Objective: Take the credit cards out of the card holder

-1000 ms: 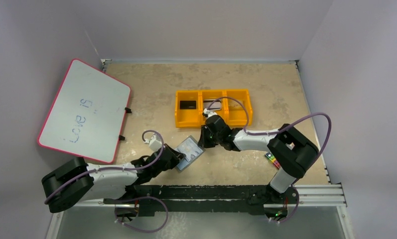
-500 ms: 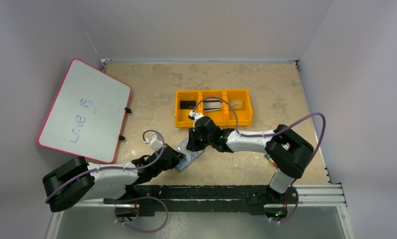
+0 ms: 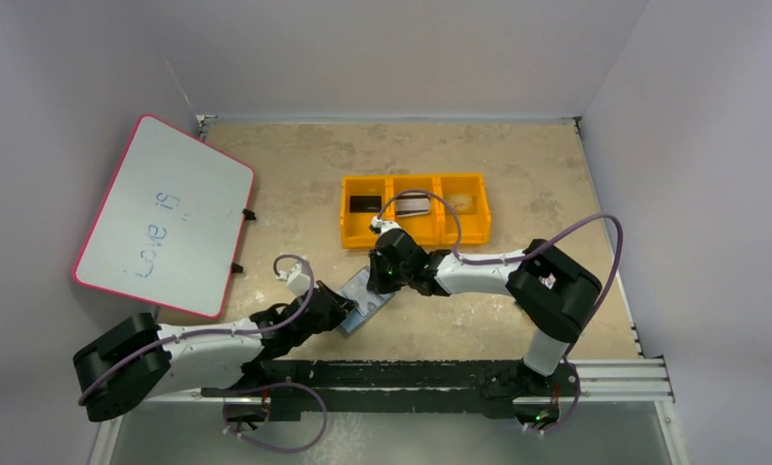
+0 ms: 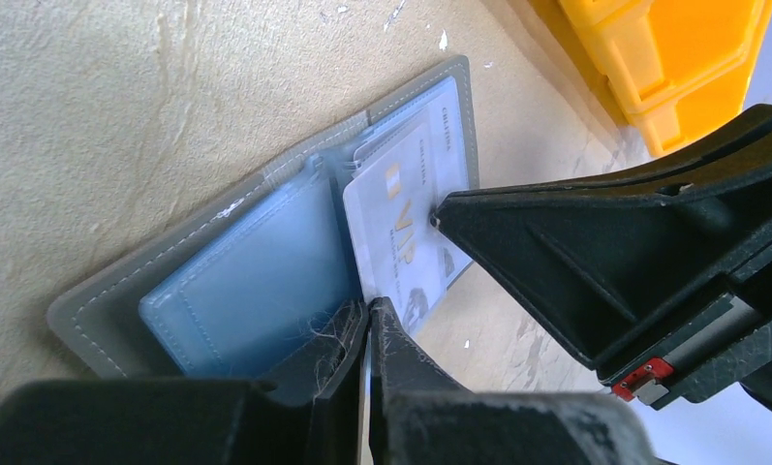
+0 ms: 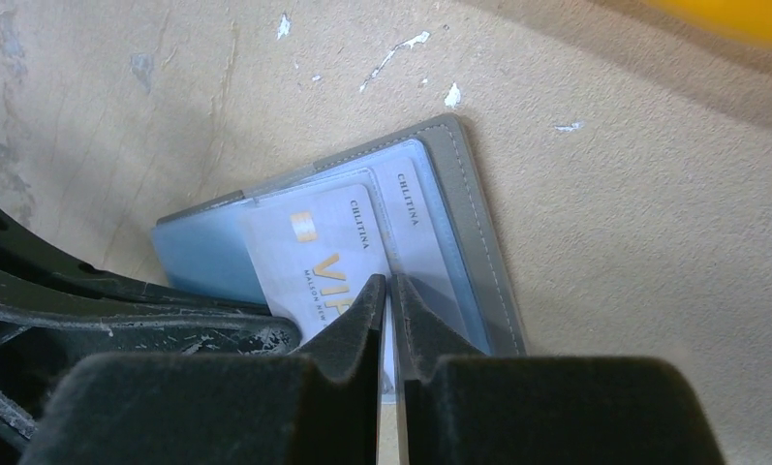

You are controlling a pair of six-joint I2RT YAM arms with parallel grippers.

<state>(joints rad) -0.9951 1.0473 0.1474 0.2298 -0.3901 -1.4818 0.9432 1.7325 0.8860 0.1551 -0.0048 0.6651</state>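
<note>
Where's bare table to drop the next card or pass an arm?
Bare: between whiteboard and yellow bin; from the bin to the right edge of the table; the strip behind the bin. Crowded: at the card holder, where right pincer rests on it and left pincer grips a credit card.

The pale card (image 5: pixel 319 262) at the right gripper's (image 5: pixel 386 291) tips reads "CILITINA" and "VIP". The second card (image 5: pixel 416 228) beside it reads "CILITINA". The whiteboard (image 3: pixel 164 213), well left of the left gripper (image 3: pixel 336 307), reads "Love is".
</note>
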